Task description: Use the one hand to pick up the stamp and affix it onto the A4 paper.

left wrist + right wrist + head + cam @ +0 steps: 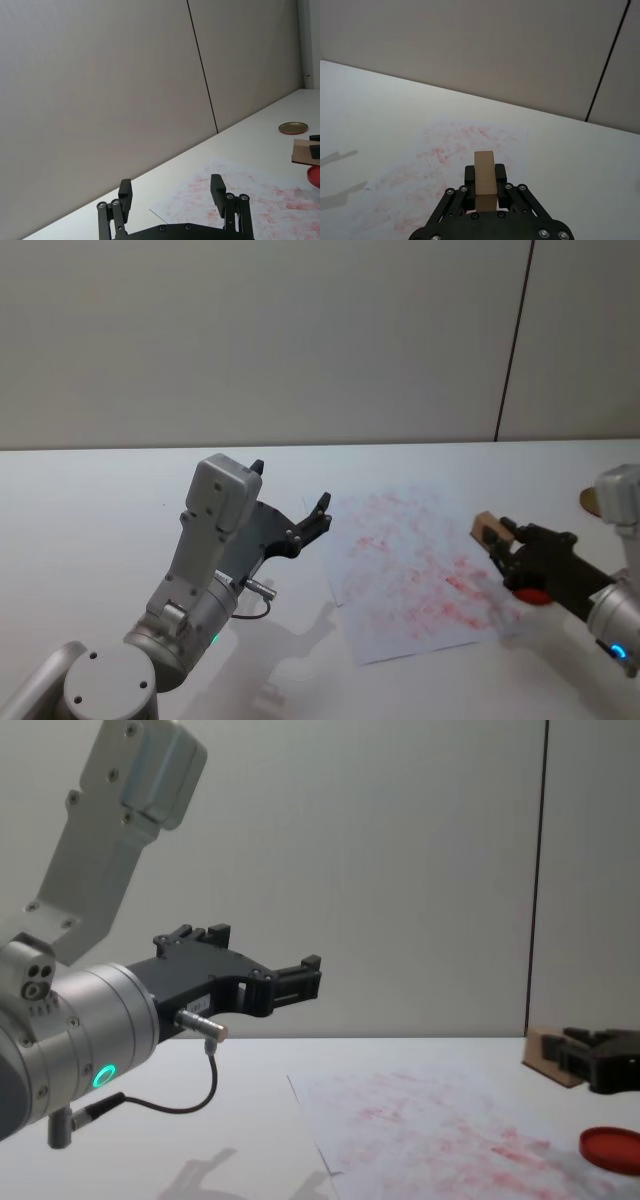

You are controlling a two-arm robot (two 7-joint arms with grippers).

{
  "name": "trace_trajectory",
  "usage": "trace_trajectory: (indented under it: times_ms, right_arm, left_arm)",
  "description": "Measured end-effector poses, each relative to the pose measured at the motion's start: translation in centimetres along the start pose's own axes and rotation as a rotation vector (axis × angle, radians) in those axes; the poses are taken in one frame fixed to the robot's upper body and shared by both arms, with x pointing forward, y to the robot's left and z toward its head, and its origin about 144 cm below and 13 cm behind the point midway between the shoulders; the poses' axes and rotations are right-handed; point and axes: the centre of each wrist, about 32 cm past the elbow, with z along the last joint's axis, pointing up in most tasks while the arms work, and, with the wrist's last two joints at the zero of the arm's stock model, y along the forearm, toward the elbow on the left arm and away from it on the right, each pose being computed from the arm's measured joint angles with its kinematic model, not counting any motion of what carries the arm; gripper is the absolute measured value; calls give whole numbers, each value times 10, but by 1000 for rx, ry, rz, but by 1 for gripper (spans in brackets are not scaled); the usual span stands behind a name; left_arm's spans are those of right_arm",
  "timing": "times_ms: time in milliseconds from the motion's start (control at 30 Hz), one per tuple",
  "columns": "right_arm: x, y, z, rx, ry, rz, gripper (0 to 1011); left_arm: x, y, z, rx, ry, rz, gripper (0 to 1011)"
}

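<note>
The stamp (pixel 487 530), a small tan wooden block, is clamped between the black fingers of my right gripper (pixel 503 543). It hangs above the right edge of the A4 paper (pixel 415 570), a white sheet smeared with red ink. In the right wrist view the stamp (pixel 485 177) stands on end between the jaws, with the paper (pixel 445 160) beyond it. From the chest view the stamp (pixel 545 1055) is clear of the sheet (pixel 430 1130). My left gripper (pixel 171 190) is raised left of the paper, open and holding nothing.
A round red ink pad (pixel 533 592) lies on the table under my right gripper, at the paper's right edge. A round gold lid (pixel 293 128) sits farther back right. The white table (pixel 100 500) ends at a plain wall.
</note>
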Motion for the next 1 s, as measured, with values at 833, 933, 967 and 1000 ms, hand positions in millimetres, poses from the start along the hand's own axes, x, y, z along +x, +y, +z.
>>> trace_trajectory:
  times_ms: [833,933,967,1000]
  right_arm:
    - [24,-17,-15,-95,-3,-71,219]
    - [26,-16,-17,-106,-4,-76,219]
    - [26,-16,-17,-108,-4,-77,219]
    - [27,-16,-18,-112,-4,-79,219]
  left_arm:
    - [0,0,0,0,0,0,993]
    - [0,0,0,0,0,0,993]
    - [0,0,0,0,0,0,993]
    - [0,0,0,0,0,0,993]
